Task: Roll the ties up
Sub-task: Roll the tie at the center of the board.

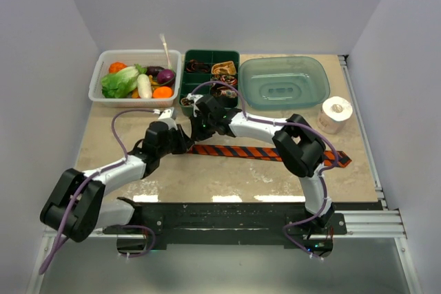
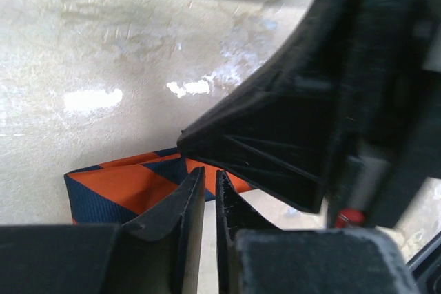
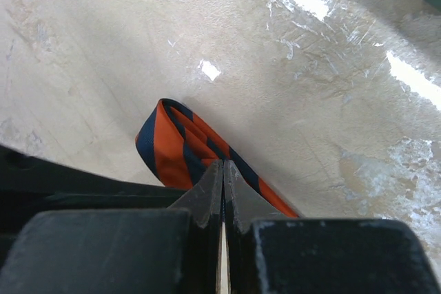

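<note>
The right arm curls in from the far side of the striped tie (image 3: 172, 146), and the right gripper (image 3: 223, 164) is pinched closed on its folded end. The left gripper (image 2: 210, 173) sits low just beside that fold, a narrow slit between its jaws, gripping nothing.

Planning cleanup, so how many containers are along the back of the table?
3: a clear plastic tub at back left, a dark green divided tray in the middle, a teal basin at back right. None looks hidden.

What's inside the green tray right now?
Coiled ties sit in the tray's back compartments. The front ones are mostly covered by the right arm, but rolled ties still show around it.
</note>
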Motion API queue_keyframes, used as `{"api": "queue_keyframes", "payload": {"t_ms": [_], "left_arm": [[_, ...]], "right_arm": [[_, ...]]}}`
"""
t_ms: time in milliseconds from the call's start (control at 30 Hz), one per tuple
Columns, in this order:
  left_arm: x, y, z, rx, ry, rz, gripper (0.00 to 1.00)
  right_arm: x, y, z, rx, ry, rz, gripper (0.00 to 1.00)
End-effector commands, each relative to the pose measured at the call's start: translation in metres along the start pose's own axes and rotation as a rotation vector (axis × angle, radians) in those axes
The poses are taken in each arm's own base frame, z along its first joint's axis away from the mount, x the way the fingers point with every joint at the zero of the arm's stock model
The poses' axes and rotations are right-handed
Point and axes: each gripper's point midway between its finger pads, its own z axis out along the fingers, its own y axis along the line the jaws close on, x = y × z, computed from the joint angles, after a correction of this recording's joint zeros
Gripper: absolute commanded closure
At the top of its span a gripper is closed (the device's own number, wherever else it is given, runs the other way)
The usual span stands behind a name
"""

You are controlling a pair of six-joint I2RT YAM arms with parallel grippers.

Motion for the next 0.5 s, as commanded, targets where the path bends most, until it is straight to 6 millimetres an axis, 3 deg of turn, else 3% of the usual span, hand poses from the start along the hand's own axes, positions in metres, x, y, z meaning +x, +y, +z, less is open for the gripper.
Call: {"api": "queue_keyframes", "payload": {"t_ms": [0,233,433,467], "left_arm": [[-0.025,-0.009,-0.010,-0.005,-0.063,0.024,0.78],[-0.031,0.008,-0.019,-0.087,-0.079,0.014,0.73],[-0.031,0.028,-0.023,-0.134,-0.074,-0.025,0.69],[-0.031,0.030,-0.024,-0.134,-0.077,-0.027,0.64]], "right_arm": [[-0.032,0.025,-0.018,-0.078,-0.093,-0.033,1.00],[-0.023,0.040,-0.006,-0.120,-0.069,-0.048,1.00],[-0.005,0.026,0.007,-0.071,-0.021,-0.048,1.00],[-0.002,0.020,0.008,-0.042,-0.013,-0.049,1.00]]}}
